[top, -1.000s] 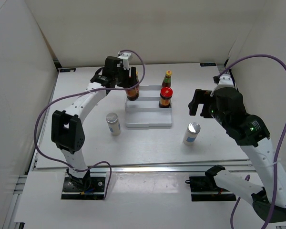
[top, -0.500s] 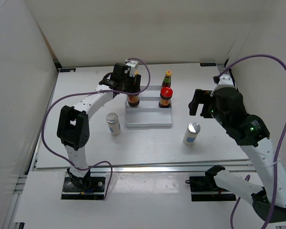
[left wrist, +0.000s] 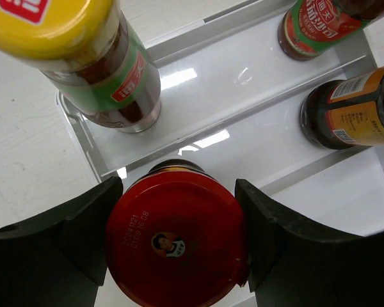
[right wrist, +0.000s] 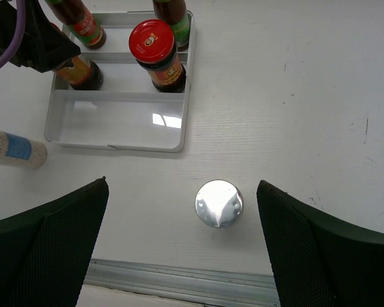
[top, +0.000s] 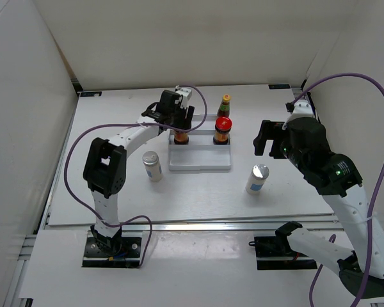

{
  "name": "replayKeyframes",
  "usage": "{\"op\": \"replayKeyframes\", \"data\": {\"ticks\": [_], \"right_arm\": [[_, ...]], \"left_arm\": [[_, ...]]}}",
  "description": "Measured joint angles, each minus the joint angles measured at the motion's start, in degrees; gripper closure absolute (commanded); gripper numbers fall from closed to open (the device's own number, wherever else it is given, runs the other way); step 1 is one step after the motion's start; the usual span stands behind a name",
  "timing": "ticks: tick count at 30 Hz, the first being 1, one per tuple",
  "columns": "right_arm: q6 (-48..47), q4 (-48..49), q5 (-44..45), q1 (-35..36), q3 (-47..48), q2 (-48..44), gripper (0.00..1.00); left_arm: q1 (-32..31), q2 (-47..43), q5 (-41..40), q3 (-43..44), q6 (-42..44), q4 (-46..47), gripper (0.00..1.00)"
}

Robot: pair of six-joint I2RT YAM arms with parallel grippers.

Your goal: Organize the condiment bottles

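The left arm (top: 125, 137) has swung right since a second ago, so the left pincer (top: 178, 123) now has its red-lidded jar (top: 180, 135) at the middle step of the white tray (top: 198, 164), beside the other red-lidded jar (top: 223, 130).

Left wrist view: it's clamped on the lid's sides with a yellow-capped bottle (left wrist: 89, 57) just behind, so I'd lower it straight and release gently.

Right wrist view: the right pincer (right wrist: 182, 204) is spread wide above a silver-topped shaker (right wrist: 219, 203) standing on the bench (right wrist: 307, 96).

Left fingers (left wrist: 83, 236) have moved rightward with the red-lidded jar (left wrist: 176, 246), over the tray (left wrist: 243, 83).

Red-lidded jar (left wrist: 176, 240) glossy; shaker top (right wrist: 219, 203) shiny metal; tray (left wrist: 243, 70) glossy plastic.
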Motion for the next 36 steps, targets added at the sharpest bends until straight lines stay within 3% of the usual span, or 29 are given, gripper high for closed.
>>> {"op": "replayKeyframes", "data": {"ticks": [1,4,5,6,8,9,10,22,27,31,36], "right_arm": [[0.0,0.0,0.0,0.0,0.0,0.0,0.0],[0.0,0.0,0.0,0.0,0.0,0.0,0.0],[0.0,0.0,0.0,0.0,0.0,0.0,0.0],[0.0,0.0,0.0,0.0,0.0,0.0,0.0],[0.0,0.0,0.0,0.0,0.0,0.0,0.0],[0.0,0.0,0.0,0.0,0.0,0.0,0.0],[0.0,0.0,0.0,0.0,0.0,0.0,0.0],[2.3,-0.3,0.7,0.0,-0.9,0.3,0.0],[4.9,-1.9,1.6,-0.1,-1.8,3.8,0.0],[6.7,-3.2,0.7,-0.8,-3.2,8.7,0.0],[8.1,-4.0,0.2,-1.9,-5.9,11.1,0.0]], "left_arm": [[-0.1,0.0,-0.1,-0.1,0.0,0.2,0.89],[-0.1,0.0,-0.3,-0.1,0.0,0.2,0.77],[-0.1,0.0,-0.3,-0.1,0.0,0.2,0.68],[-0.1,0.0,-0.4,-0.1,0.0,0.2,0.46],[-0.1,0.0,-0.6,-0.1,0.0,0.0,0.28],[-0.1,0.0,-0.9,-0.1,0.0,0.0,0.1],[-0.1,0.0,-1.3,-0.1,0.1,0.0,0.0],[-1.1,-2.3,-6.4,10.7,0.0,-4.9,0.0],[-1.1,-10.7,-7.1,14.2,0.0,-8.0,0.0],[0.2,-26.1,-8.7,6.8,-1.5,-7.6,0.0],[9.0,-50.1,-11.8,-16.4,-4.7,-4.1,0.0]]}}
